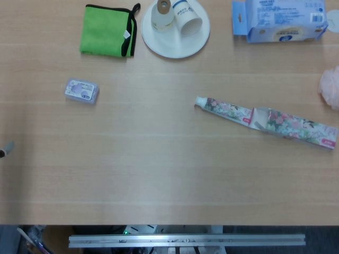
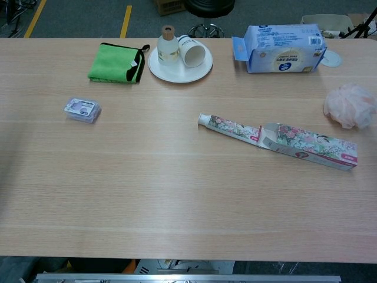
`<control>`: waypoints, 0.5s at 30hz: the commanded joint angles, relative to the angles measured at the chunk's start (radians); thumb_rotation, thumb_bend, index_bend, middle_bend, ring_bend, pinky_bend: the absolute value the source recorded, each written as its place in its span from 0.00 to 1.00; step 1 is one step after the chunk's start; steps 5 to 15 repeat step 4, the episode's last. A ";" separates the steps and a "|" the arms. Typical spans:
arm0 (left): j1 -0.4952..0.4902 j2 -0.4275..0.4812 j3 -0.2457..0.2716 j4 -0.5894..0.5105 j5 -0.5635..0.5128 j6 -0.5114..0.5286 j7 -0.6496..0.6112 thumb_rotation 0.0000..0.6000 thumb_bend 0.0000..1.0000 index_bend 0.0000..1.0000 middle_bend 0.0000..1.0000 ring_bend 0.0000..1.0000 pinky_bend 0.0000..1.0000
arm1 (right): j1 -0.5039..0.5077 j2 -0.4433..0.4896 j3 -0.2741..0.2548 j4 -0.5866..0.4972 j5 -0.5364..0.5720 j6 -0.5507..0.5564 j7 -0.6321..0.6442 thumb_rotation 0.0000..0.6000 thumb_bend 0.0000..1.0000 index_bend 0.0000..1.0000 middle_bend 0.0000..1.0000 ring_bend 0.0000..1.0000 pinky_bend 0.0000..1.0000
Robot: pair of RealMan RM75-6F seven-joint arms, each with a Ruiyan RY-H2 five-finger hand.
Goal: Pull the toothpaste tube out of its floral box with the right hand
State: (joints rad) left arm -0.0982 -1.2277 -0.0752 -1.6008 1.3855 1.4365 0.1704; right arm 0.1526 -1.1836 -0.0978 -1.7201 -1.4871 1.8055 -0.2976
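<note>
While the toothpaste tube (image 1: pixel 224 108) is lying partway out of the floral box (image 1: pixel 296 129) on the table (image 1: pixel 159 174), right of centre, no right hand is showing. Something tiny is poking in at the left edge; can't tell fingers.

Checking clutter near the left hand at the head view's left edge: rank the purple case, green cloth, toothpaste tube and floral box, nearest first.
From the left hand, only a sliver showing:
1. Purple case, left side.
2. Green cloth, top left.
3. Toothpaste tube, right of centre.
4. Floral box, far right.
</note>
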 commanded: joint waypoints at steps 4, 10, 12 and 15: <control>0.000 0.003 0.001 -0.009 -0.003 0.002 0.011 1.00 0.11 0.00 0.00 0.00 0.20 | -0.079 -0.016 0.003 0.025 -0.009 0.029 0.020 1.00 0.00 0.15 0.21 0.10 0.30; 0.000 0.003 0.001 -0.009 -0.003 0.002 0.011 1.00 0.11 0.00 0.00 0.00 0.20 | -0.079 -0.016 0.003 0.025 -0.009 0.029 0.020 1.00 0.00 0.15 0.21 0.10 0.30; 0.000 0.003 0.001 -0.009 -0.003 0.002 0.011 1.00 0.11 0.00 0.00 0.00 0.20 | -0.079 -0.016 0.003 0.025 -0.009 0.029 0.020 1.00 0.00 0.15 0.21 0.10 0.30; 0.000 0.003 0.001 -0.009 -0.003 0.002 0.011 1.00 0.11 0.00 0.00 0.00 0.20 | -0.079 -0.016 0.003 0.025 -0.009 0.029 0.020 1.00 0.00 0.15 0.21 0.10 0.30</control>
